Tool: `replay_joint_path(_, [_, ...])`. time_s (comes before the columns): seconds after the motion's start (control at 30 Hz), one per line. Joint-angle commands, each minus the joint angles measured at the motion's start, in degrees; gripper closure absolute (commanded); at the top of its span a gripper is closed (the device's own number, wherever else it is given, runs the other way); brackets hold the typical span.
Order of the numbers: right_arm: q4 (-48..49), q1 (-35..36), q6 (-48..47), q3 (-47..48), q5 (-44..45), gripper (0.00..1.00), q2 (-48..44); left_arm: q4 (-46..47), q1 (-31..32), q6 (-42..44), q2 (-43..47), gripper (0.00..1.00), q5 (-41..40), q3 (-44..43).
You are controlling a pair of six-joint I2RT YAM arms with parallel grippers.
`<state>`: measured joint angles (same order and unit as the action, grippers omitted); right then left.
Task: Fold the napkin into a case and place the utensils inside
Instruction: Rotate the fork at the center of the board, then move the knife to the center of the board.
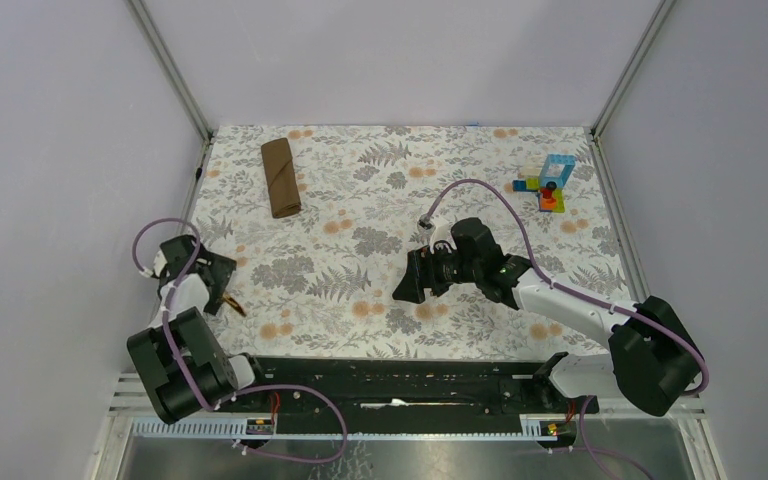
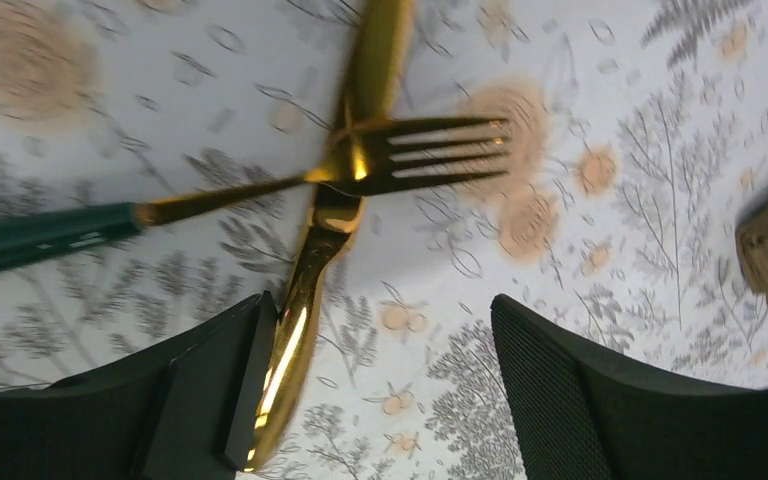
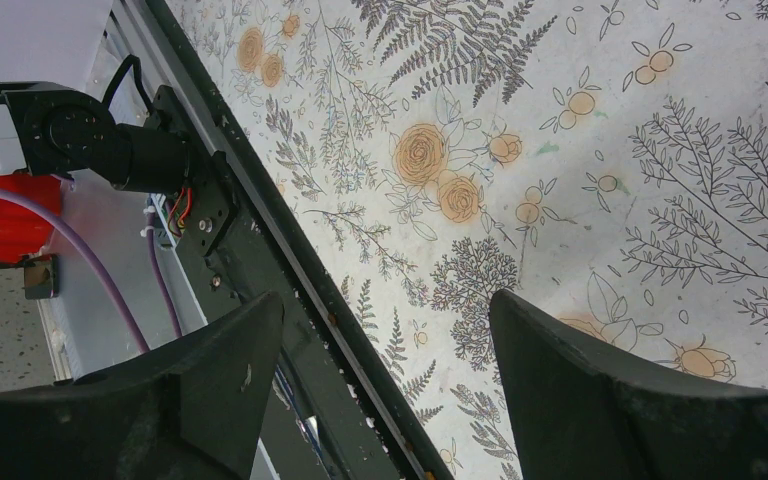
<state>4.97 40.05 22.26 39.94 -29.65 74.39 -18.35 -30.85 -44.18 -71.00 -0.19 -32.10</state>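
Folded brown napkin (image 1: 281, 177); crossed golden utensils (image 2: 352, 165) apart

My left tool (image 2: 380, 345) and right tool (image 3: 385, 335) are black. Far left, the napkin (image 1: 281, 177) is plain brown. The utensils (image 2: 312, 270) shine gold, the fork (image 2: 430, 155) with a dark green handle. The desk covering (image 1: 360, 262) shows grey ferns and orange flowers.

Plain pale grey walls (image 1: 400, 60) meet at metal corner posts (image 1: 172, 70) around me, and a grey-and-orange floral covering (image 1: 480, 150) overlies my evenly lit table (image 1: 360, 215).
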Motion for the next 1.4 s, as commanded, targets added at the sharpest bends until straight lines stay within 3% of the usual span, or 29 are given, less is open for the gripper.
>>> replay_joint_path(0.0, [0.7, -0.3, -0.9, 0.4, -0.8, 0.18, -1.6, 1.7, 6.0, -5.5, -2.8, 0.18, 1.0, 1.9])
replay_joint_path(0.2, [0.7, -0.3, -0.9, 0.1, -0.5, 0.19, -2.0, 1.6, 14.5, -7.0, -8.9, 0.21, 1.3, -1.3])
replay_joint_path(0.47, [0.5, -0.3, -1.4, -0.6, -0.7, 0.18, -3.6, -14.6, 12.7, 7.6, -0.6, 0.02, -5.3, -11.3])
replay_joint_path(0.53, [0.7, -0.3, -1.6, -0.7, -1.2, 0.18, -3.7, -16.7, 10.7, 9.3, 0.4, 0.01, -3.8, -13.4])
replay_joint_path(0.7, [1.6, -0.3, -1.2, -1.2, -1.9, 0.18, -3.7, -20.2, 9.1, 11.2, -5.8, 0.10, 2.5, -20.7])
replay_joint_path(0.77, [1.7, -0.3, -1.2, -1.7, -1.9, 0.18, -4.3, -20.2, 9.9, 15.6, -10.0, 0.22, 9.7, -23.7])
replay_joint_path(0.8, [1.7, -0.3, -1.2, -1.7, -2.0, 0.18, -4.4, -20.7, 11.5, 17.9, -11.5, 0.23, 10.3, -25.3])
replay_joint_path(0.9, [1.8, -0.3, -1.4, -2.1, -2.0, 0.18, -4.9, -22.5, 18.2, 26.6, -15.5, 0.13, 3.3, -30.6])
replay_joint_path(1.0, [2.0, -0.3, -1.4, -2.4, -2.2, 0.18, -5.2, -28.4, 21.3, 33.4, -23.6, 0.12, -2.1, -36.5])
replay_joint_path(1.13, [2.1, -0.3, -1.3, -2.5, -2.4, 0.18, -5.5, -28.7, 23.2, 34.7, -30.1, 0.17, -7.1, -39.5])
replay_joint_path(1.2, [2.1, -0.3, -1.3, -2.6, -2.5, 0.18, -5.9, -28.4, 23.5, 35.9, -32.5, 0.27, -8.7, -40.8])
replay_joint_path(1.37, [2.1, -0.3, -1.4, -3.1, -2.3, 0.18, -6.8, -26.3, 23.7, 37.8, -35.6, 0.27, -6.2, -41.0])
